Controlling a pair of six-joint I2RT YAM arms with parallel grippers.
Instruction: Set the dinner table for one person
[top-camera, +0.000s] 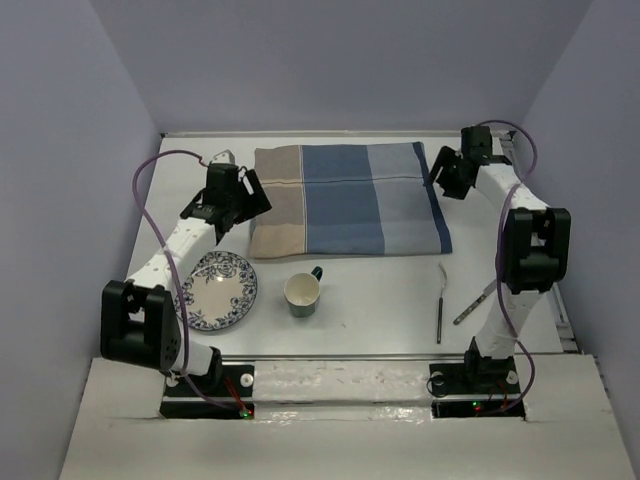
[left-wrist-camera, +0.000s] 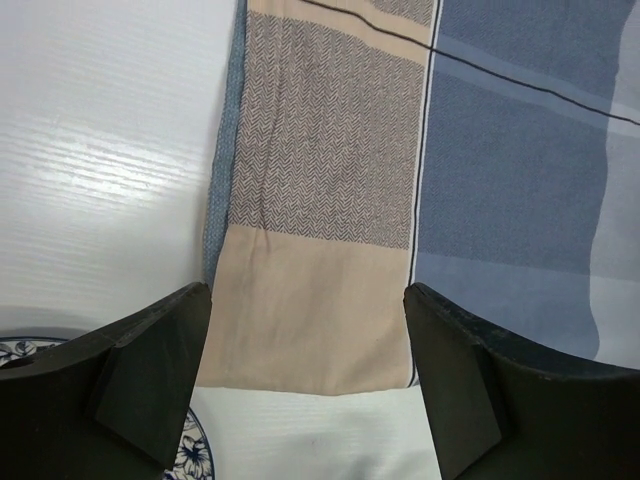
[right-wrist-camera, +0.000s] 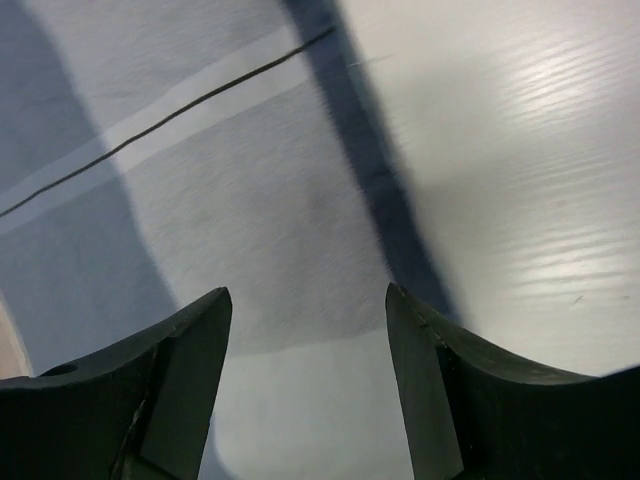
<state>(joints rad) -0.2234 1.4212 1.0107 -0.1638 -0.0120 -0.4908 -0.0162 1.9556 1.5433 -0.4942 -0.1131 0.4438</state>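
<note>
The white-grey dinner table (top-camera: 370, 290) carries a blue-and-beige striped mat (top-camera: 345, 198) at the back. A blue-patterned plate (top-camera: 217, 290) lies front left, a cream mug (top-camera: 302, 294) beside it, and a fork (top-camera: 440, 300) and a knife (top-camera: 476, 302) front right. My left gripper (top-camera: 252, 197) is open and empty above the mat's left near corner (left-wrist-camera: 320, 300); the plate's rim (left-wrist-camera: 190, 455) shows by its left finger. My right gripper (top-camera: 447, 178) is open and empty above the mat's right edge (right-wrist-camera: 370, 170).
Grey walls enclose the table on three sides. The table's front edge (top-camera: 340, 356) runs just ahead of the arm bases. Bare tabletop (top-camera: 370, 315) lies between the mug and the fork.
</note>
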